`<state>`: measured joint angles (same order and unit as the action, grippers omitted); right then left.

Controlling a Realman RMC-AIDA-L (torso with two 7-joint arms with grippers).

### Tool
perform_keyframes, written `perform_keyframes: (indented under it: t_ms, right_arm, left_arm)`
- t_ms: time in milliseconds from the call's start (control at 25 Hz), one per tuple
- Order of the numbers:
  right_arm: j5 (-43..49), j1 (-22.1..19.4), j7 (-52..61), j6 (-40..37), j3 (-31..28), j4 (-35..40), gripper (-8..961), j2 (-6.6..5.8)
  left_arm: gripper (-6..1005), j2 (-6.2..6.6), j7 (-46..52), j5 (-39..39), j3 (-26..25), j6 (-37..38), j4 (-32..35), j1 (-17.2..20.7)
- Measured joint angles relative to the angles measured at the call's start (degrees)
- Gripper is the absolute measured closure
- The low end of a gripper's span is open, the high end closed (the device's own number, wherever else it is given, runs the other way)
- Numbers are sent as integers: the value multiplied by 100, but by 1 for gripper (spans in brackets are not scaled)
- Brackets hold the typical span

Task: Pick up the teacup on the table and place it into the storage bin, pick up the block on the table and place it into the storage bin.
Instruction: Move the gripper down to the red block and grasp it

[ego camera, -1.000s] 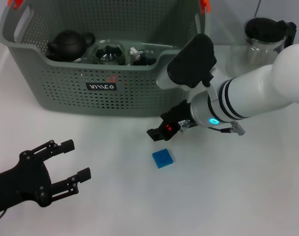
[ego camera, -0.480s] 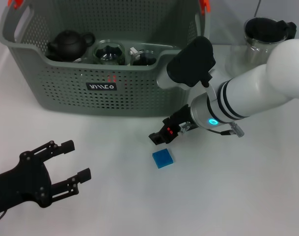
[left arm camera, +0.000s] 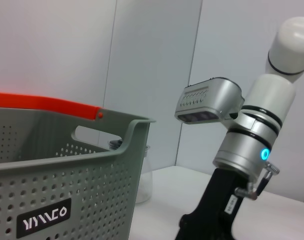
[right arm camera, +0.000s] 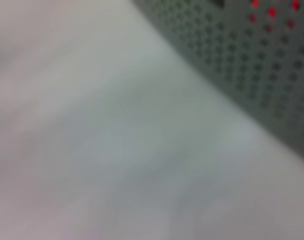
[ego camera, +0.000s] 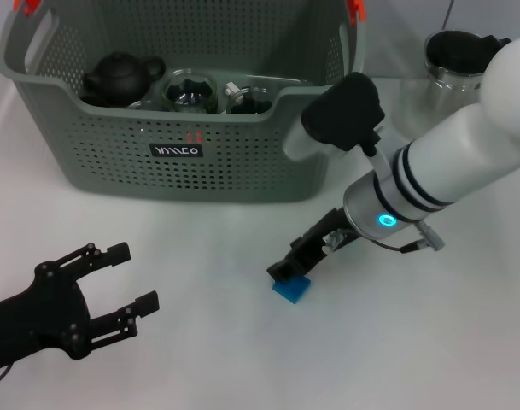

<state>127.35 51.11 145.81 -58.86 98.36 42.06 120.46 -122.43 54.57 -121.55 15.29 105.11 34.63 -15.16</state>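
Observation:
The blue block (ego camera: 292, 291) lies on the white table in front of the storage bin (ego camera: 183, 154), a grey perforated basket with orange clips. My right gripper (ego camera: 287, 268) is down at the block's far edge and covers part of it; the block looks tipped. The left wrist view shows the same arm (left arm camera: 241, 150) beside the bin (left arm camera: 67, 175). Two glass teacups (ego camera: 189, 90) and a black teapot (ego camera: 119, 75) sit inside the bin. My left gripper (ego camera: 133, 278) hovers open and empty at the near left. The right wrist view shows only blurred table and the bin wall (right arm camera: 251, 60).
A glass pitcher with a black lid (ego camera: 458, 58) stands at the back right, behind my right arm. Bare white table stretches between the two grippers and along the front edge.
My right gripper has moved from just behind the block onto its far edge, and the arm has swung slightly right. The block has shifted a little toward the front. The left arm stayed put.

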Motion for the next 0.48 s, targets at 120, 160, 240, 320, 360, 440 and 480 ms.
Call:
perform_keyframes:
  t_ms: [120,160,240,320,360,440,480]
  right_arm:
    - [1,-42,0,-494,-312,165,342,-12]
    - [2,-58,0,-689,-425,232,342,-15]
    - [2,-68,0,-1011,-568,337,342,-18]
    - [2,-70,13,-1308,-671,448,342,-13]
    - [10,-71,24,-1406,-689,492,342,-12]
    - [54,-92,55,-1497,-717,638,342,-12]
    - [85,-111,65,-1485,-726,705,342,-15]
  left_arm:
    - [201,0,0,0,0,0,0,-2]
    - [201,0,0,0,0,0,0,-3]
    - [201,0,0,0,0,0,0,-2]
    - [201,0,0,0,0,2,0,6]
    - [201,0,0,0,0,4,0,10]
    - [201,0,0,0,0,6,0,11]
    - [201,0,0,0,0,7,0,12]
